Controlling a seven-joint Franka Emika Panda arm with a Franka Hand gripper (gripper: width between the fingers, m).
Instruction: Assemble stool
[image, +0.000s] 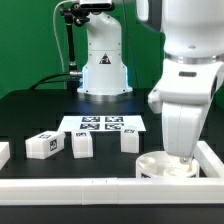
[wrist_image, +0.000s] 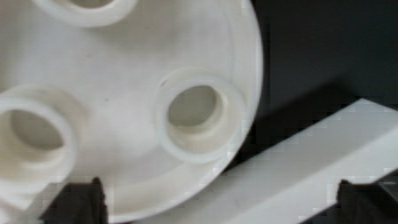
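Note:
The round white seat (image: 165, 165) lies on the black table near the front, at the exterior view's right, sockets up. My gripper (image: 183, 152) hangs right over it, its fingers mostly hidden by the arm's white body. In the wrist view the seat (wrist_image: 125, 110) fills most of the picture, with three round sockets showing. My gripper (wrist_image: 219, 200) is open, its dark fingertips (wrist_image: 77, 200) wide apart and nothing between them. Three white tagged legs are in a row: one (image: 41, 145), one (image: 82, 144) and one (image: 130, 140).
A white border rail (image: 212, 160) runs close beside the seat, and it also shows in the wrist view (wrist_image: 320, 165). Another rail (image: 60, 185) lies along the front edge. The marker board (image: 103, 124) lies behind the legs. The robot base (image: 103, 65) stands at the back.

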